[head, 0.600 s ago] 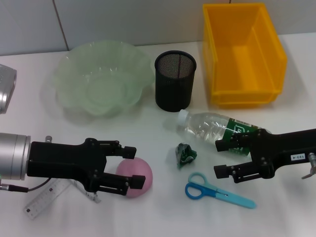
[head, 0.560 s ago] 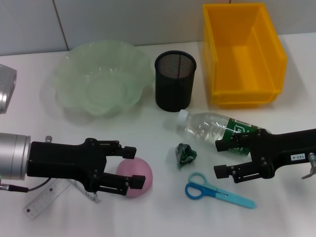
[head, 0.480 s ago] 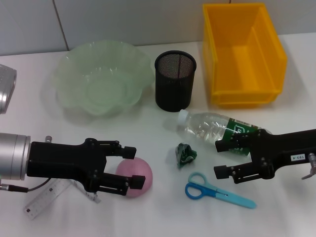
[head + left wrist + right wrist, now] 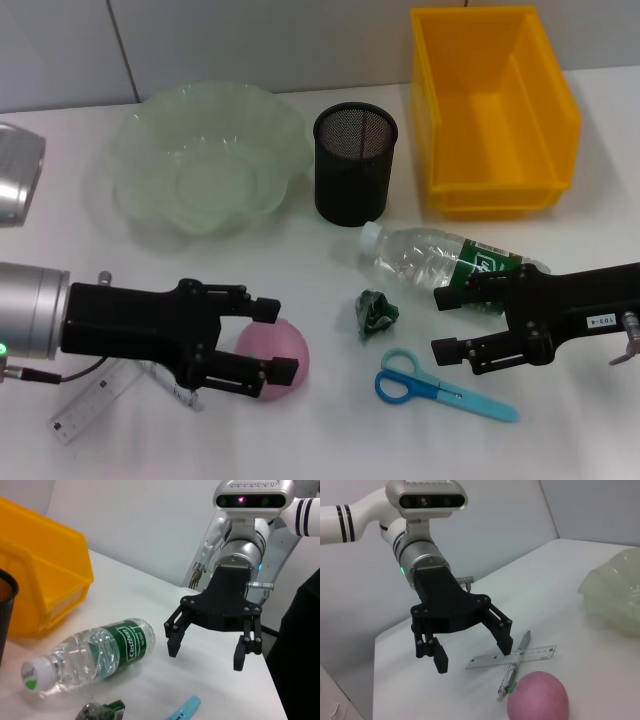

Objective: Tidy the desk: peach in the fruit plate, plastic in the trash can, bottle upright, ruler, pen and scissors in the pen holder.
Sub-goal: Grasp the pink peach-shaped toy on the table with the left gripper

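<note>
A pink peach [image 4: 288,343] [image 4: 538,697] lies on the white desk. My left gripper [image 4: 277,340] [image 4: 472,652] hovers open just at its left side, with nothing between the fingers. Under that arm lie the clear ruler [image 4: 92,406] [image 4: 520,656] and a pen [image 4: 182,394] [image 4: 512,672], crossed. A clear bottle [image 4: 430,257] [image 4: 100,652] with a green label lies on its side. My right gripper [image 4: 443,324] [image 4: 206,654] stands open beside its base. Crumpled green plastic [image 4: 375,310] [image 4: 100,712] and blue scissors [image 4: 440,388] [image 4: 182,710] rest near the bottle.
A pale green fruit plate [image 4: 140,190] [image 4: 615,590] stands at the back left. The black mesh pen holder [image 4: 355,190] stands in the middle. A yellow bin [image 4: 495,190] [image 4: 40,570] sits at the back right.
My left arm has crept slightly right toward the peach. The right gripper has stayed where it was. Nothing was taken hold of.
</note>
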`<state>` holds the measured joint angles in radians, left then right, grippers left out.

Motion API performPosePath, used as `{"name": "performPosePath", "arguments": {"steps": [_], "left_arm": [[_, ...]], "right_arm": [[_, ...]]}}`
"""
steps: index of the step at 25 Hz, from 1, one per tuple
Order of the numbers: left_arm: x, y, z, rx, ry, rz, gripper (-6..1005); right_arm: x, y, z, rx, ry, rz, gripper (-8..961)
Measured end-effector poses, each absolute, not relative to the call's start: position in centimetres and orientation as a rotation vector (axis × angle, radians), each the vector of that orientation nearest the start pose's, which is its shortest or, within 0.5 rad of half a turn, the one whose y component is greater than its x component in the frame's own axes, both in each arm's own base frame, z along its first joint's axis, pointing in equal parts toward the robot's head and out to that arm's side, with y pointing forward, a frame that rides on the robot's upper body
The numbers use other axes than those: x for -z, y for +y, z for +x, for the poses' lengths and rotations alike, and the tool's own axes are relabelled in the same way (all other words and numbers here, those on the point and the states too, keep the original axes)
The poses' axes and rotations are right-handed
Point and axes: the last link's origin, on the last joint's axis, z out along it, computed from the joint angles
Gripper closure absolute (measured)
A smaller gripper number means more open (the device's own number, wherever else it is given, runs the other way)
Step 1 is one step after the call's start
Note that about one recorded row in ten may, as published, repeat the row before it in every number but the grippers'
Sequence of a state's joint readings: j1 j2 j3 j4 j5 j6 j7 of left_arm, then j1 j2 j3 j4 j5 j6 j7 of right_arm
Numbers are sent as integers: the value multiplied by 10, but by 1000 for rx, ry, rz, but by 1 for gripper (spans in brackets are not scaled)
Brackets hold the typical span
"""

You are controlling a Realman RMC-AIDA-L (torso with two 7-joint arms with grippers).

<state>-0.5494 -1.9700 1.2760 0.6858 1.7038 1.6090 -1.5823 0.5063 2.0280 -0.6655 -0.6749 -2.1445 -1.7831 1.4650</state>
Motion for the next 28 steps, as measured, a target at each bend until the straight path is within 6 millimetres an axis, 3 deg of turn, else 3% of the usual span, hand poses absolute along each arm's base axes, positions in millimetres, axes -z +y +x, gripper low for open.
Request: {"name": "performPosePath", "arguments": {"steps": [7,13,14,19,28], "left_arm": [[26,320,-211,531,-540,-3156,160],[40,331,-200,370,-474,-3188,163],[44,337,-201,242,-468,-3181,163],[44,339,-202,204,-468,-3171,166],[47,349,-207,-37,-429,-3126,170]], "right_arm": [[-18,297,276,-621,792,-2934,143],[-20,298,276,-611,807,-2933,143],[-20,299,276,-610,807,-2932,143],[-20,299,277,-607,807,-2929,144],[-21,301,276,-607,802,-2928,144]]}}
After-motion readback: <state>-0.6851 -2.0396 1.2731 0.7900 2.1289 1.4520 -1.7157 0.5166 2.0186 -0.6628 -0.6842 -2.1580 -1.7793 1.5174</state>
